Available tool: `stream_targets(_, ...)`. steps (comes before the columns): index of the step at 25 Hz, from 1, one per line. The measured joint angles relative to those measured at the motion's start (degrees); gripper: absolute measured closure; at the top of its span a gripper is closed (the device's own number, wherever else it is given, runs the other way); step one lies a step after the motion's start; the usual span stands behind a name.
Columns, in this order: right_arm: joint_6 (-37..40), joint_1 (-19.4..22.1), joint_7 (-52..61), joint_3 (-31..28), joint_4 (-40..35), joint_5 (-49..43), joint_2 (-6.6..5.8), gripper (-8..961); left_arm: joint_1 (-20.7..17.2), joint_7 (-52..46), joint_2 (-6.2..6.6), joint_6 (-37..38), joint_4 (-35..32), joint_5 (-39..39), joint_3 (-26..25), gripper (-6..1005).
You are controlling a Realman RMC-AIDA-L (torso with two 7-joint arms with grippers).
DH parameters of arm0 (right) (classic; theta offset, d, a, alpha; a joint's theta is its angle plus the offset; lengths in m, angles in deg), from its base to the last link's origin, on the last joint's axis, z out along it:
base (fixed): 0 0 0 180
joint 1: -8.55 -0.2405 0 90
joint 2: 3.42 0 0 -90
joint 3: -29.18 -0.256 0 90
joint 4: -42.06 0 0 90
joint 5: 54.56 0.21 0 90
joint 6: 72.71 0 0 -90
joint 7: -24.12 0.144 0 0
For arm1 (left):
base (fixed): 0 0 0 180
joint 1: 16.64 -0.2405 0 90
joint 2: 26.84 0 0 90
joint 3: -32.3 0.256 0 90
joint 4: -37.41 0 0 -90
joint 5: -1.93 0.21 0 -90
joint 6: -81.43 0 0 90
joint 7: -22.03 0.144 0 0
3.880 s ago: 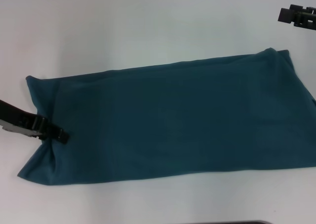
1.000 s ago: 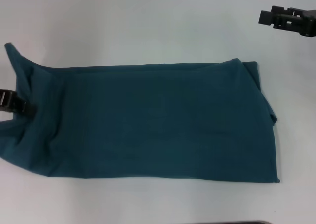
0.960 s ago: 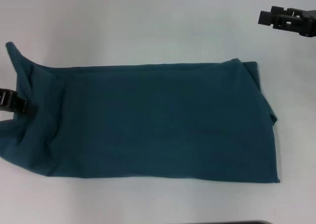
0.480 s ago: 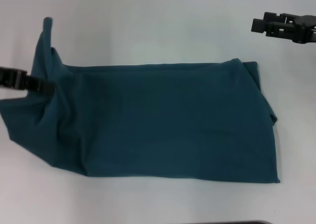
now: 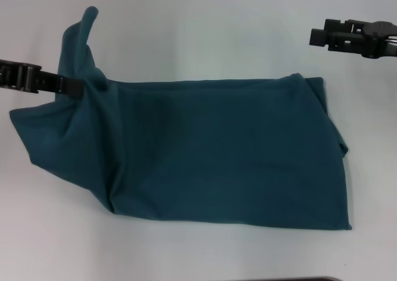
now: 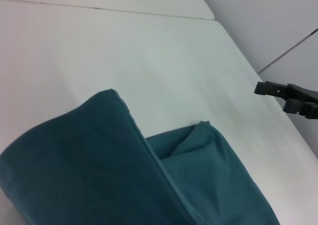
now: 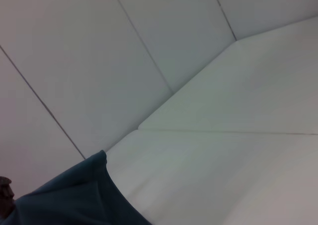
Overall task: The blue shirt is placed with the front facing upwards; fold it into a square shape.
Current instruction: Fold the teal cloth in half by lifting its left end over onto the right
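Dark teal-blue cotton shirt [image 5: 205, 151], folded into a long band, is lying lengthwise across the white tabletop [image 5: 186, 33]; its left end is being held raised, clamped in the left end effector [image 5: 77, 87]. Right end effector [image 5: 317, 36] is hovering apart; closure cannot be told.

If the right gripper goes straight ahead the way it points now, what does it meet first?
Probably nothing: the right gripper points toward the robot's left, over bare table beyond the blue shirt. Its height is unclear.
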Motion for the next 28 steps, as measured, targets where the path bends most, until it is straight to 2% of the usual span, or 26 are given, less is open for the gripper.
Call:
stream_targets(18, -0.02, -0.74, 0.45, 1.82, 0.00, 0.01, 0.00, 96, 1.16, -2.51, -0.32, 0.26, 1.71, 0.37, 2.63, 984)
stream_targets(28, 0.06, -0.93, 0.46, 1.95, -0.11, 0.01, -0.22, 95, 2.61, -6.75, 0.21, -0.51, 1.71, 2.47, 3.02, 984)
